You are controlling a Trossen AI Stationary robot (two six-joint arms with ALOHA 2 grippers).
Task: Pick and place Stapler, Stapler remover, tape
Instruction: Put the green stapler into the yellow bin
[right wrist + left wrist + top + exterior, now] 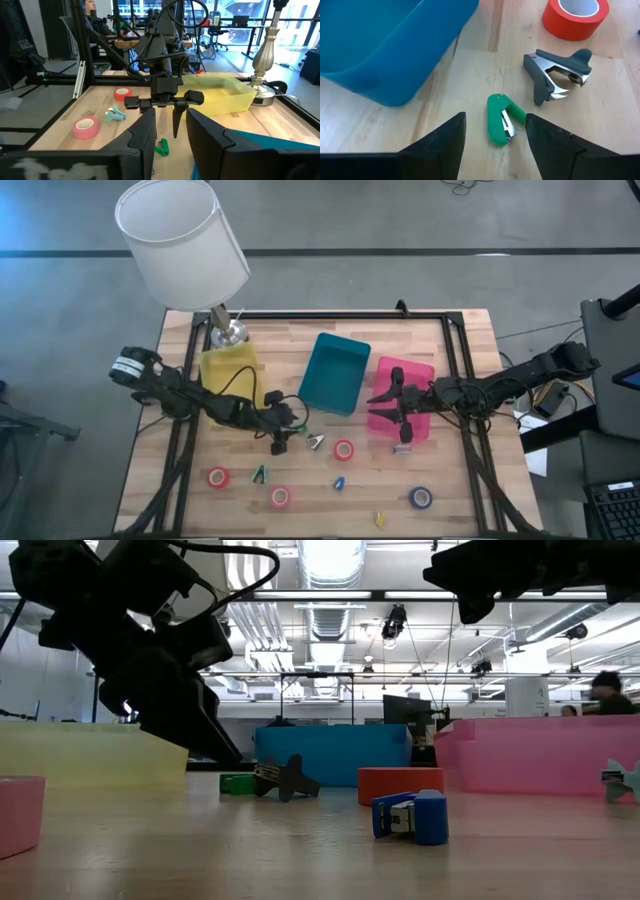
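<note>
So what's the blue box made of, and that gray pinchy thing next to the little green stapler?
The blue box looks like plastic: smooth, one solid colour, with rounded moulded corners and a soft sheen. The gray pinchy thing seems to be two materials: dull gray wings, probably plastic, and shiny silvery teeth that glint like metal. The little green stapler looks like glossy plastic with a metal strip inside.

Grey floor (420, 215); ceiling ducts (330, 610); windows (240, 12).

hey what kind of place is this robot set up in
Probably an open-plan lab or office workspace: exposed ceiling ducts and strip lights overhead, desks with monitors behind the wooden table, and a person seated in the background.
</note>
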